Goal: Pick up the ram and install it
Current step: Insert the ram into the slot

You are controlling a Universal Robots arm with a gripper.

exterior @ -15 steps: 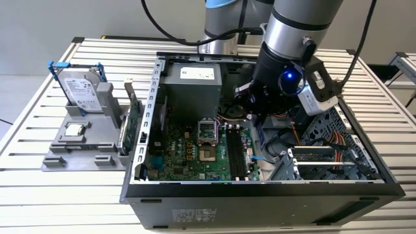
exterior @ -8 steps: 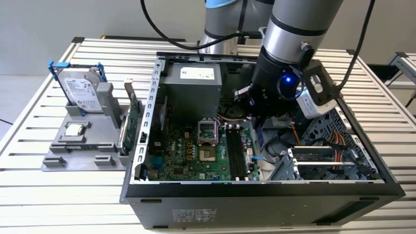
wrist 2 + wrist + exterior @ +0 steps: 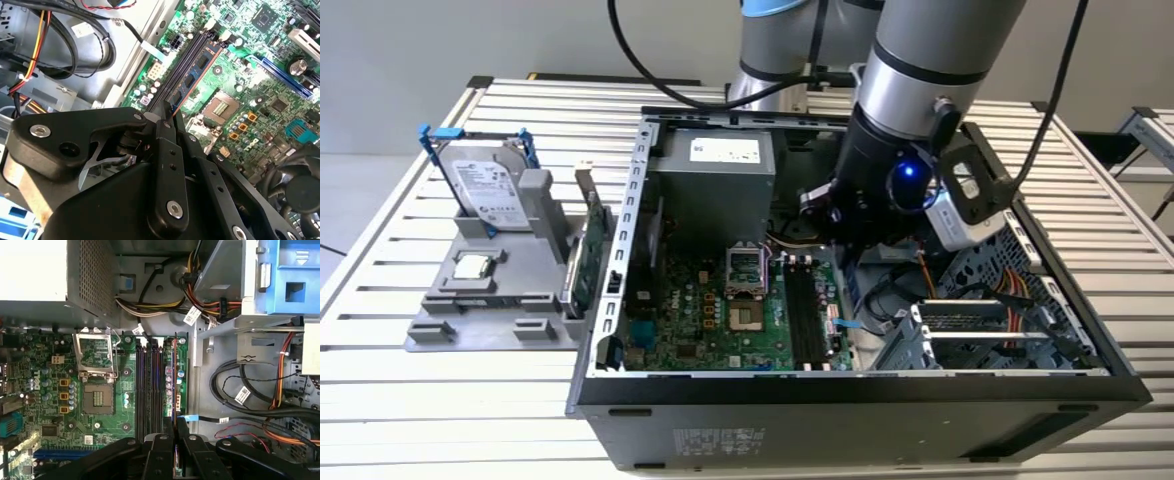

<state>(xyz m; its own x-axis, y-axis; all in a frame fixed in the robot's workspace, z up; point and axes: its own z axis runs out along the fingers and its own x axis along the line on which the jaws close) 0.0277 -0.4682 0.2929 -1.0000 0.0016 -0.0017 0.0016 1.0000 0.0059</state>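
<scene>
Gripper (image 3: 175, 424) is down inside the open computer case (image 3: 854, 400), over the motherboard (image 3: 80, 427). Its fingers (image 3: 161, 455) are nearly together, pinching the ram (image 3: 196, 74) near its middle. The ram runs straight out on both sides of the fingertips, edge-on in the first wrist view. It lies along the memory slots (image 3: 147, 385), at the bank's cable-side edge. Seated or just above the slot: cannot tell. Processor socket (image 3: 99, 399) sits just beside the slots.

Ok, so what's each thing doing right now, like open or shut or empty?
ram: held on edge at the memory slots; seated or not, unclear.
gripper: shut on the ram.
processor socket: lid up, empty.
computer case: side open.
hard drive: upright in its gray stand.
</scene>
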